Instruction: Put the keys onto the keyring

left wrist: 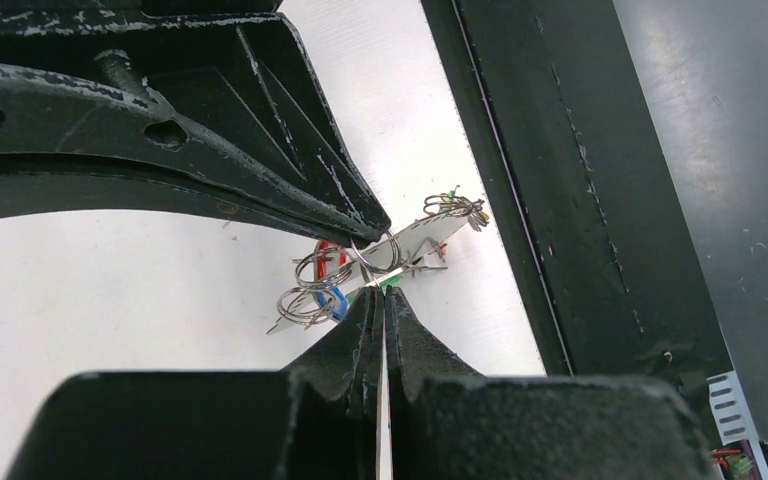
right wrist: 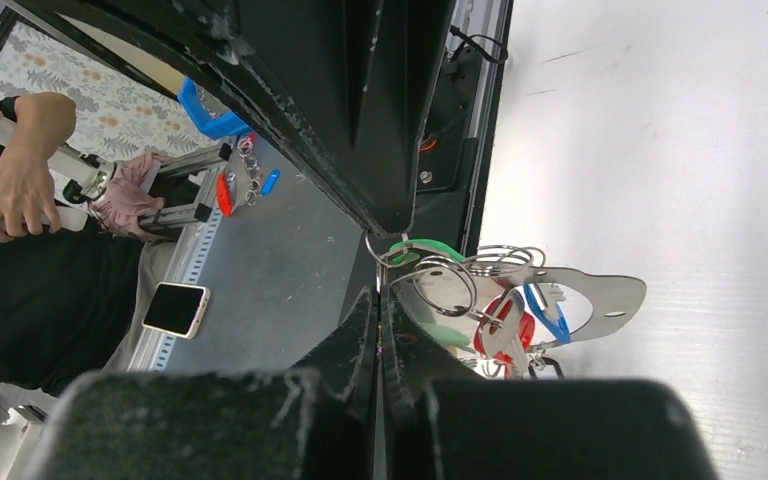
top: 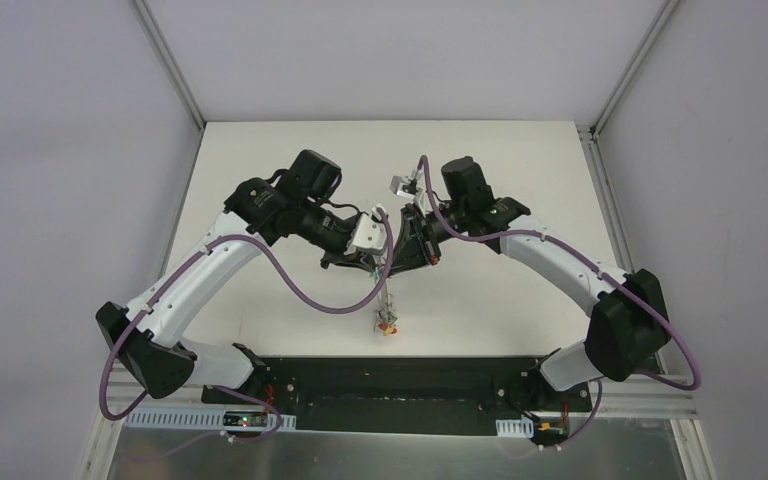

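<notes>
Both grippers meet tip to tip above the middle of the white table (top: 520, 180). My left gripper (left wrist: 382, 292) is shut on a thin grey wire that looks like the keyring (right wrist: 392, 250). My right gripper (right wrist: 380, 290) is shut on the same wire, right under the left fingers (right wrist: 385, 205). A bunch of keys (right wrist: 505, 320) with green, red and blue tags hangs from small split rings beside the tips, along with a flat silver plate (right wrist: 600, 295). In the top view the bunch (top: 388, 322) dangles below both grippers.
A black base plate (top: 390, 385) runs along the near table edge in front of the hanging bunch. Grey enclosure walls stand left, right and behind. In the right wrist view a person (right wrist: 30, 180) and a phone (right wrist: 175, 308) show beyond the table edge.
</notes>
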{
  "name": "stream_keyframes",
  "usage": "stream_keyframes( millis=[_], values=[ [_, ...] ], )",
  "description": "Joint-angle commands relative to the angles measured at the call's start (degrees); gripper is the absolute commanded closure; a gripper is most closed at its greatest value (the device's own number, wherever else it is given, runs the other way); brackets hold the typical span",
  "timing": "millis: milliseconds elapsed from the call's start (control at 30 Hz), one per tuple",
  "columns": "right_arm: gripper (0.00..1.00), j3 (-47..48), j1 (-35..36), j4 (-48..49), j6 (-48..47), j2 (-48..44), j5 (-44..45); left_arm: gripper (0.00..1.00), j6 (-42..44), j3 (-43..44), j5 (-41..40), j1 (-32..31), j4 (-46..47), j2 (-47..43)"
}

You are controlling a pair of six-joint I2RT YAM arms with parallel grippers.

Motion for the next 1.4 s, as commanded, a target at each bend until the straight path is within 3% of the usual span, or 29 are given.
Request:
stream_keyframes(
  millis=[0,767,1033,1367],
  values=[
    [1.0,0.5,-0.3,4.3,1.8,-0.1,-1.0,1.0,2.6,0.2,3.4,-0.6,-2.2,-1.8],
    [1.0,-0.2,-1.1,5.8,2.4,0.0,-3.4,1.0,7.4,3.1,6.0,-0.6,-8.5,1.7],
    [1.0,-1.2,-1.0,0.3,-3.7,-1.6,-4.3,1.0,5.8,3.4,1.6,-0.5,-6.7,1.8],
    [1.0,-2.4,0.7,0.3,-5.0,-1.6,-7.2,1.0,6.9,4.2,-0.8,-0.7,-5.0,3.4]
  ],
)
